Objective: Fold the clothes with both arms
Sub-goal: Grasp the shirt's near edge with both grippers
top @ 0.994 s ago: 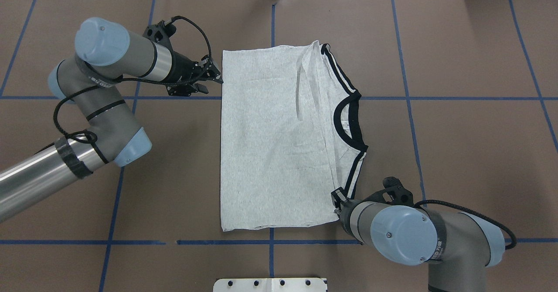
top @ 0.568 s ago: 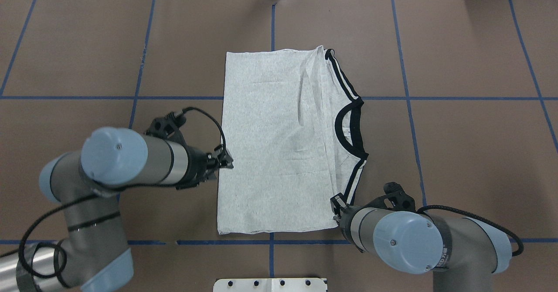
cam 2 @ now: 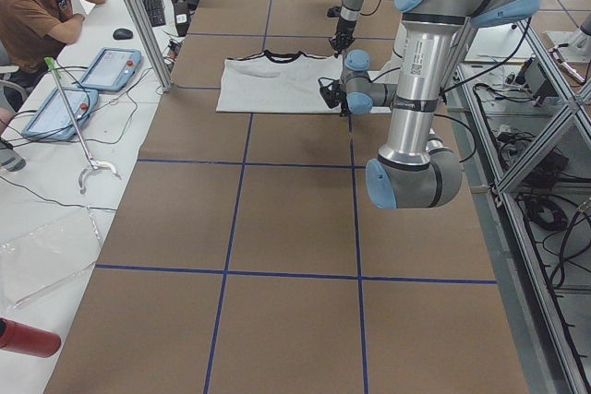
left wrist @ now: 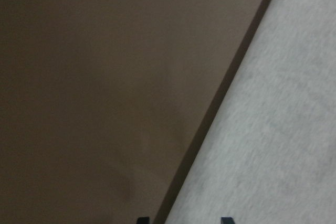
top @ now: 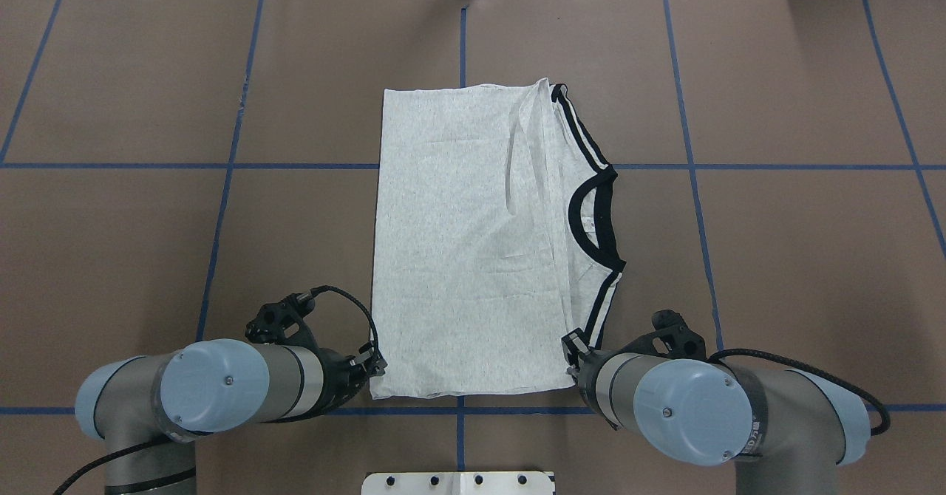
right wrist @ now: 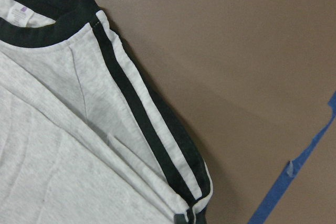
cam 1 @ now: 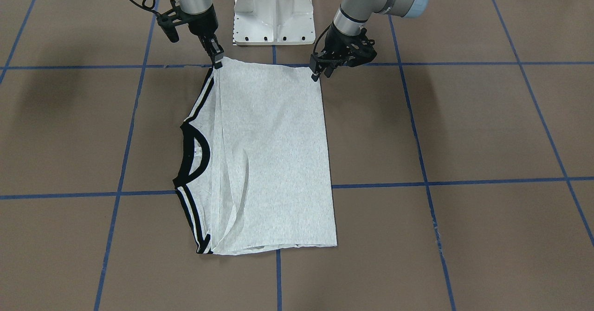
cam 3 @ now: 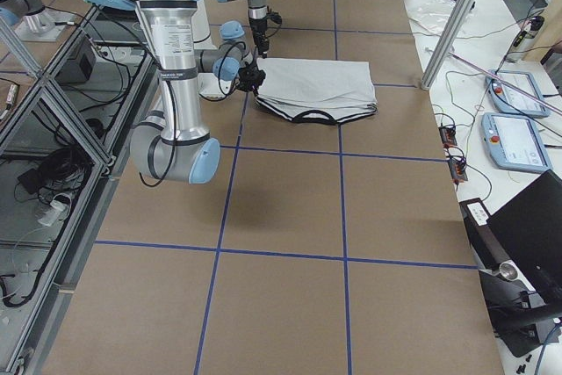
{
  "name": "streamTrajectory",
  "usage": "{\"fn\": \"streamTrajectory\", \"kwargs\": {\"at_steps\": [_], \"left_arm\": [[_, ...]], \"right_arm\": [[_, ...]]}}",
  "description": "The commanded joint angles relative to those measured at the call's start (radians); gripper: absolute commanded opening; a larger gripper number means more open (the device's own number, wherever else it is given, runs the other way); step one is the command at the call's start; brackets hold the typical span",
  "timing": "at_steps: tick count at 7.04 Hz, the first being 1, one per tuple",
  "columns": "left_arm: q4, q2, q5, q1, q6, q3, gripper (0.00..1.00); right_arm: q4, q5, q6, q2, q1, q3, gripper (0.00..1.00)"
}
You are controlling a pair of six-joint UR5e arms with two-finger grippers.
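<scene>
One T-shirt (top: pixel 458 244) spans left gripper (top: pixel 377 368) (to right gripper (top: pixel 569 347)).

A light heather-grey T-shirt (top: pixel 465 244) lies flat at the centre of the table (top: pixel 776 258). It is folded into a long rectangle running near to far, plain side up. Its black neckband (top: pixel 600 218) and black-and-white striped shoulder trim (top: pixel 580 129) face right. The left arm (top: pixel 214 384), silver and grey with light-blue caps, reaches to the near-left corner, where the left gripper (top: pixel 375 368) has its fingers parted astride the shirt's edge. The right arm (top: pixel 687 406) reaches to the near-right corner, where the right gripper (top: pixel 570 347) pinches the striped sleeve end.
</scene>
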Motion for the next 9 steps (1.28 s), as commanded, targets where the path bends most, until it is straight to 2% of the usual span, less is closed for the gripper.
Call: {"fn": "streamTrajectory", "kwargs": {"at_steps": [1, 3, 6, 7, 8, 9], "left_arm": [[0.000, -0.012, -0.002, 0.017, -0.007, 0.000, 0.49], [0.000, -0.019, 0.000, 0.017, -0.007, 0.004, 0.44], [0.000, -0.019, 0.001, 0.000, 0.008, 0.012, 0.42], [0.002, -0.019, 0.003, 0.000, 0.008, 0.012, 0.36], [0.000, -0.019, 0.003, 0.002, 0.008, 0.013, 0.13], [0.000, -0.018, 0.001, 0.006, 0.009, 0.021, 0.00]], "right_arm": [[0.000, 0.001, 0.001, 0.000, 0.000, 0.000, 0.00], [-0.002, 0.003, 0.001, -0.002, 0.000, 0.011, 0.00], [-0.002, 0.004, 0.001, -0.005, 0.001, 0.014, 0.00], [-0.011, 0.004, -0.001, -0.005, 0.000, 0.015, 0.00], [-0.015, 0.004, -0.001, -0.005, 0.000, 0.023, 0.00], [-0.015, 0.004, -0.001, -0.003, 0.000, 0.022, 0.00]]}}
